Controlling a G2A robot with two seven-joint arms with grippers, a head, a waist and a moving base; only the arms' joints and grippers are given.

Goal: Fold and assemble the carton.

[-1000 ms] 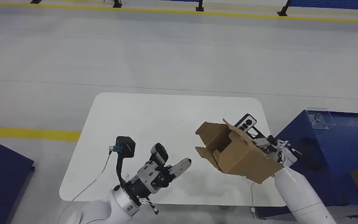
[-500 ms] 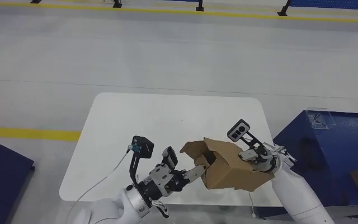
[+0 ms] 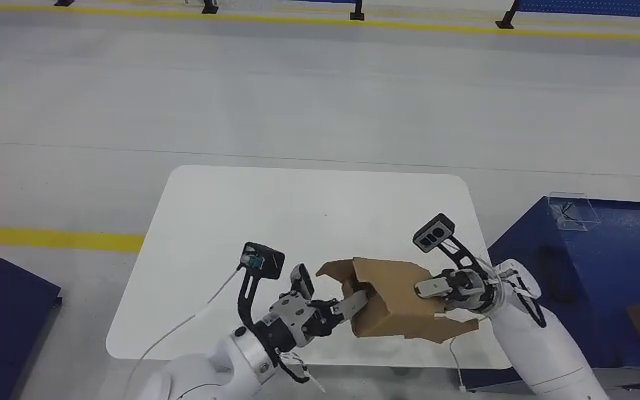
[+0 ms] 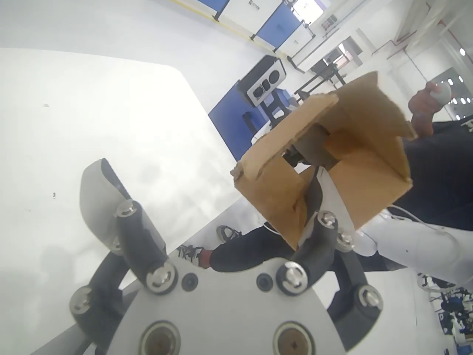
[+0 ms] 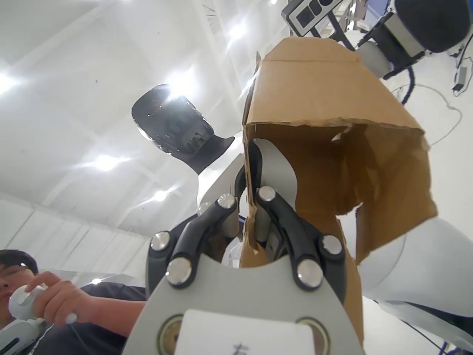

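Two ends of the brown cardboard carton (image 3: 400, 300), along its long axis: right pincer (image 3: 432, 288) clamped on one wall, left pincer (image 3: 330, 292) spread open at the loose flaps (image 3: 340, 270) opposite.

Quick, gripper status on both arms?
Left gripper: open, right at the carton's open end, holding nothing.
Right gripper: shut on the carton's wall.
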